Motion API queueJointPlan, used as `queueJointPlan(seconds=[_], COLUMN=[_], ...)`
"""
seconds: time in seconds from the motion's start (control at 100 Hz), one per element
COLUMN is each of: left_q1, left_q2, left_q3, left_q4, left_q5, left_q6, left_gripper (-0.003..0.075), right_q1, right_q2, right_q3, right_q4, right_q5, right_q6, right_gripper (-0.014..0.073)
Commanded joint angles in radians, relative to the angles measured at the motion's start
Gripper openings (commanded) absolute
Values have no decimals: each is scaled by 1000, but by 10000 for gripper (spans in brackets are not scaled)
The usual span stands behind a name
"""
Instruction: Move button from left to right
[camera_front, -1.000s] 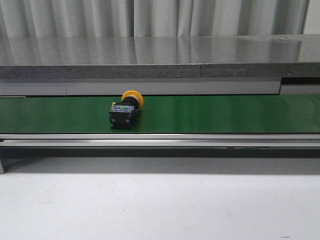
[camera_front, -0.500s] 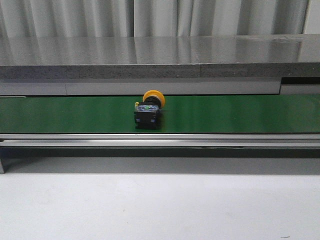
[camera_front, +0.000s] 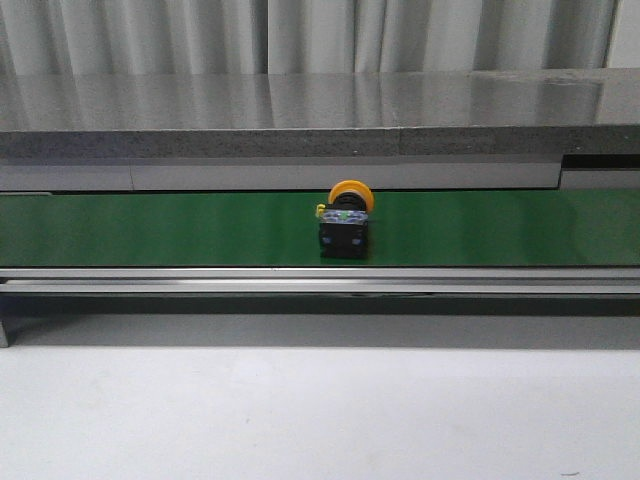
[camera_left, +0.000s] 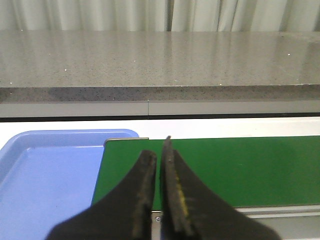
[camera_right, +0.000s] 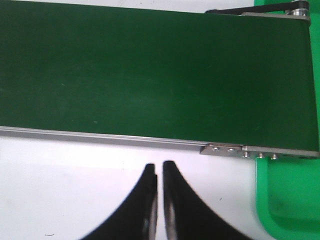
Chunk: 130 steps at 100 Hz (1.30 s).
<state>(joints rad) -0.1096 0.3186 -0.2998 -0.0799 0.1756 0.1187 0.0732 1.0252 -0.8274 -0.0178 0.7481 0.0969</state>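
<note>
The button is sitting mid-belt, outside both wrist views, so I'm not telling which arm's nearer. My left tool and right tool are both hanging pressed together, empty.

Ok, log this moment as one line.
button: on green belt, mid-frame | left pincer: shut, empty | right pincer: shut, empty
</note>
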Motion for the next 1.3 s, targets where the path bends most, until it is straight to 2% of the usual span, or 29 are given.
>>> queueJointPlan(seconds=[0.0, 0.14, 0.21, 0.26, 0.53, 1.01, 1.29], left_q1=[-8, -8, -8, -8, -8, -8, -8], left_q2=[7, 7, 7, 7, 7, 7, 7], left_q3=[-27, -27, -27, -27, -27, -27, -27], left_q4=[-8, -8, -8, -8, -8, -8, -8], left_q5=[-85, -85, -85, -85, -85, -85, -85], left_q6=[-1, -1, -1, -1, -1, -1, -1], left_gripper=[5, 5, 5, 5, 5, 5, 5], right_q1=[2, 2, 2, 2, 3, 148, 175], right_q2=[-9, -9, -9, -9, 2, 277, 395], right_q3=[-35, -35, -35, -35, -38, -184, -227], right_q4=[1, 1, 1, 8, 122, 123, 123], right_q5=[-38, -38, -44, -48, -131, -181, -211], right_q6=[0, 0, 0, 0, -1, -27, -27], right_gripper=[195, 449, 521, 541, 540, 540, 539])
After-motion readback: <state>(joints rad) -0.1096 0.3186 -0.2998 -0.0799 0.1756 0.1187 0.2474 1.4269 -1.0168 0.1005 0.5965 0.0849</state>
